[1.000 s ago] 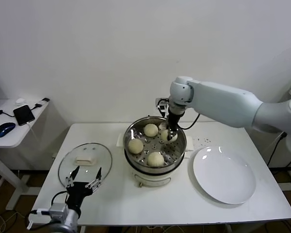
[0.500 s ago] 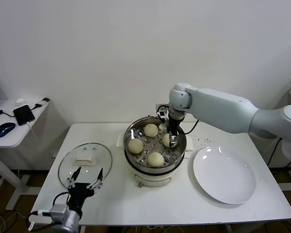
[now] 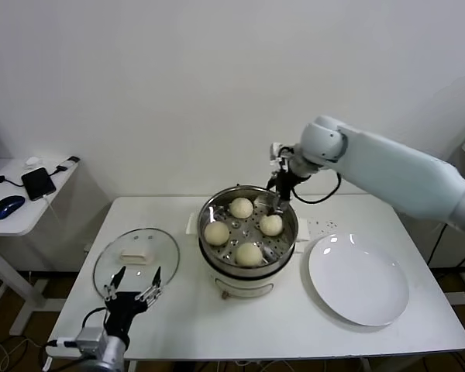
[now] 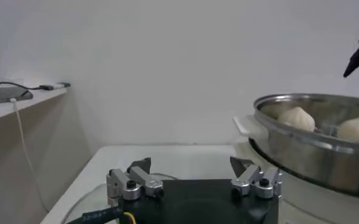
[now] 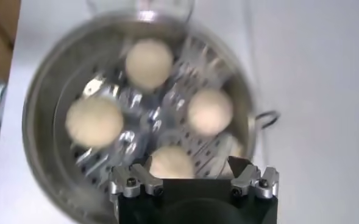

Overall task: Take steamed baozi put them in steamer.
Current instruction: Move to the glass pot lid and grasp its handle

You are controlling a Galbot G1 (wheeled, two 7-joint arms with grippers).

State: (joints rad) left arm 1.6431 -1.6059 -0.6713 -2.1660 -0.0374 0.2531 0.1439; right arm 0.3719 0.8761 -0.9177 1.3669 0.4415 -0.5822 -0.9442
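Observation:
Several cream-white steamed baozi [image 3: 249, 253] lie on the perforated tray of the steel steamer [image 3: 204, 218] at the table's middle; none is held. My right gripper [image 3: 277, 201] hangs open just above the steamer's far right rim, empty. From its wrist I look down on the steamed baozi [image 5: 149, 63] in the steamer [image 5: 40, 106], with the right gripper [image 5: 190, 168] spread wide over the nearest bun. My left gripper [image 3: 132, 280] rests open and empty at the front left of the table, beside the lid. The left wrist view shows the left gripper [image 4: 191, 167] and the steamer [image 4: 313, 152].
A round glass lid [image 3: 136, 260] with a white handle lies left of the steamer. A flat white plate [image 3: 358, 279] sits to the right. Small dark specks lie behind the plate. A side table [image 3: 15, 221] at far left holds a phone and a mouse.
My right gripper opened and let go of a baozi on the tray's right side, then rose above the rim. The left arm stayed still.

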